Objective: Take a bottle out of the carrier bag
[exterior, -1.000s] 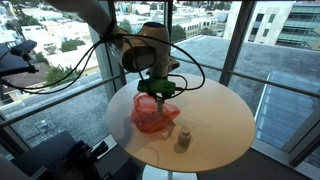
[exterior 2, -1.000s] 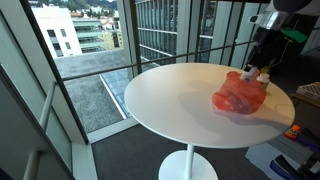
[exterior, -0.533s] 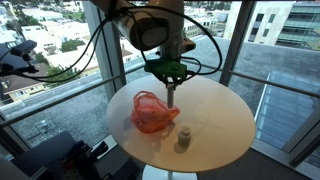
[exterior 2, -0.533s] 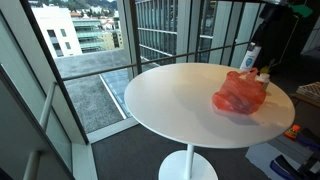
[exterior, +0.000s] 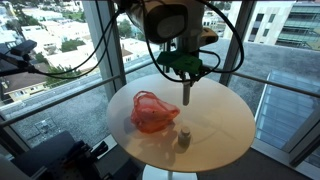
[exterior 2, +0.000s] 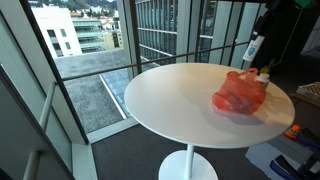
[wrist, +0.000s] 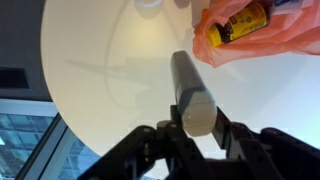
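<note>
My gripper (exterior: 187,72) is shut on a slim grey-white bottle (exterior: 187,92) and holds it high above the round white table (exterior: 215,125), to the right of the bag. In the wrist view the bottle (wrist: 192,93) sticks out between the fingers (wrist: 170,130). The red-orange carrier bag (exterior: 150,112) lies on the table; it also shows in an exterior view (exterior 2: 240,94). Through its opening the wrist view shows a dark bottle with a yellow label (wrist: 240,22). The held bottle (exterior 2: 253,51) hangs to the right of the bag in that exterior view.
A small grey bottle (exterior: 184,138) stands on the table near its front edge. Tall glass windows and a railing surround the table. Black cables hang from the arm.
The gripper has risen from the bag with the slim bottle in it and moved to the right, away from the bag.
</note>
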{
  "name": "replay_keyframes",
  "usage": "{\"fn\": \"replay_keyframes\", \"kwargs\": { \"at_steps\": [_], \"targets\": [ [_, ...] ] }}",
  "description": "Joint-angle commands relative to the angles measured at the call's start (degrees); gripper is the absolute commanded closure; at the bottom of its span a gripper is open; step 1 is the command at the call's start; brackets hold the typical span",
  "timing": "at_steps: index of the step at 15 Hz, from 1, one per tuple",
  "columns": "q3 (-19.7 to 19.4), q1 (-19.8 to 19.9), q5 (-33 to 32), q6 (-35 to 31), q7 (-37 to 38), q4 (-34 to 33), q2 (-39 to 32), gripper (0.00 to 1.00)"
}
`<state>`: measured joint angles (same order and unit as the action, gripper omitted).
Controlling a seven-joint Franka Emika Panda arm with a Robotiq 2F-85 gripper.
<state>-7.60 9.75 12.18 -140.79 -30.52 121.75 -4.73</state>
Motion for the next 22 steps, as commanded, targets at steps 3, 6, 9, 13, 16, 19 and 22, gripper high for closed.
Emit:
{"fn": "replay_keyframes", "kwargs": {
  "at_steps": [3, 6, 9, 13, 16, 19, 22],
  "targets": [
    [-0.4, 1.5, -0.7, 0.2, 4.6, -3.0, -5.5, 0.9],
    [-0.1, 2.3, -0.5, -0.2, 4.9, -2.6, -7.9, 0.9],
    [0.0, 3.1, -0.8, -1.0, 4.9, -2.5, -10.1, 0.9],
    [0.3, 4.3, -1.0, -3.5, 4.5, -2.4, -12.3, 0.9],
    [0.6, 5.0, -1.0, -4.9, 4.3, -2.2, -13.6, 0.9],
    [1.1, 5.5, -0.9, -5.9, 3.9, -2.1, -14.7, 0.9],
    [1.4, 5.8, -1.1, -6.7, 4.0, -2.0, -15.7, 0.89]
  ]
}}
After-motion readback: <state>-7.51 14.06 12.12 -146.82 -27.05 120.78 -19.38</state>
